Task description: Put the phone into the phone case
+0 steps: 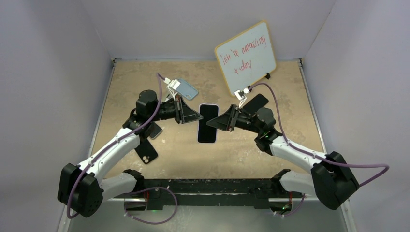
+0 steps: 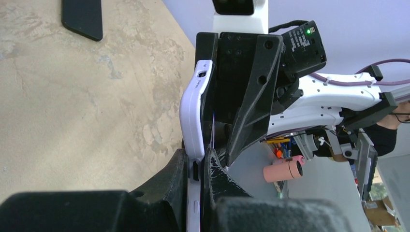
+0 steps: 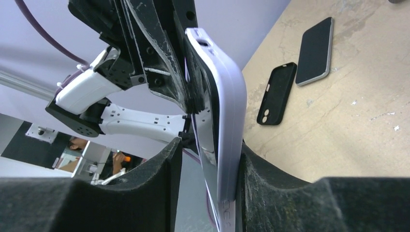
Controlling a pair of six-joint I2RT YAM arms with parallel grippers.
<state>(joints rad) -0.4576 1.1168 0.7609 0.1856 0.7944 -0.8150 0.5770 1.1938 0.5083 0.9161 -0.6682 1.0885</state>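
Lavender phone case (image 3: 234, 106), left fingers (image 2: 162, 191) clamped on it, right fingers (image 3: 270, 193) slack around it

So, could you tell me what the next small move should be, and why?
Probably close the right gripper to press its edge together: its jaws straddle the phone loosely, the lilac case bows away from the phone between the grippers, looking only partly seated, while the left gripper clamps the opposite edge.

lower end of phone case (image 3: 232, 111) cut off below, black slab (image 2: 82, 17) cropped at top (left wrist view)
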